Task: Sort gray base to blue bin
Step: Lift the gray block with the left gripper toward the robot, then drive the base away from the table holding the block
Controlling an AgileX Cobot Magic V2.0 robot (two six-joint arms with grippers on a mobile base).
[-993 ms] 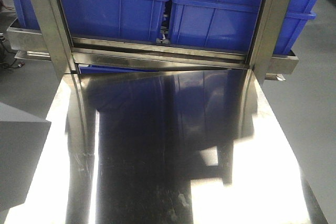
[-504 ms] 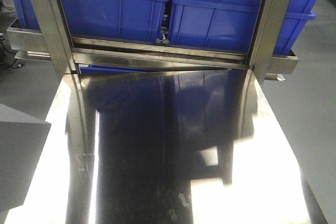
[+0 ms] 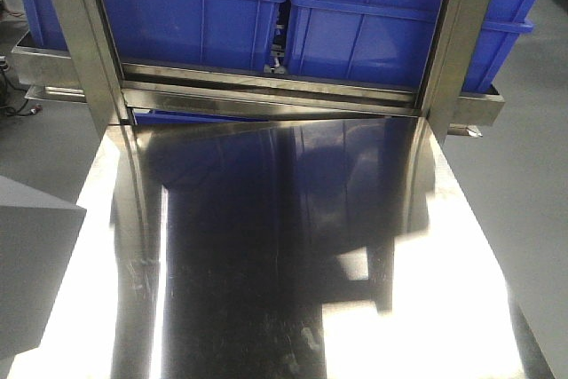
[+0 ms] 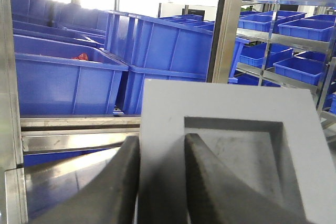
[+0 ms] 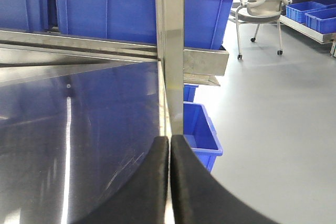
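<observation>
My left gripper [image 4: 161,141] pinches one wall of the base [image 4: 236,106], lower centre, short of the bin [image 4: 157,48]; right gripper [image 5: 169,145] closed, empty. Such an off-centre hold may let it pivot and drop.

Gray base [image 4: 236,129] fills the left wrist view: pale, blocky, its darker square recess facing the camera. The left gripper [image 4: 161,140] pinches the wall beside that recess. Beyond it a blue bin [image 4: 68,85] sits upright on the steel shelf [image 4: 79,124], deep and ribbed-walled, with more bins like it alongside.
</observation>
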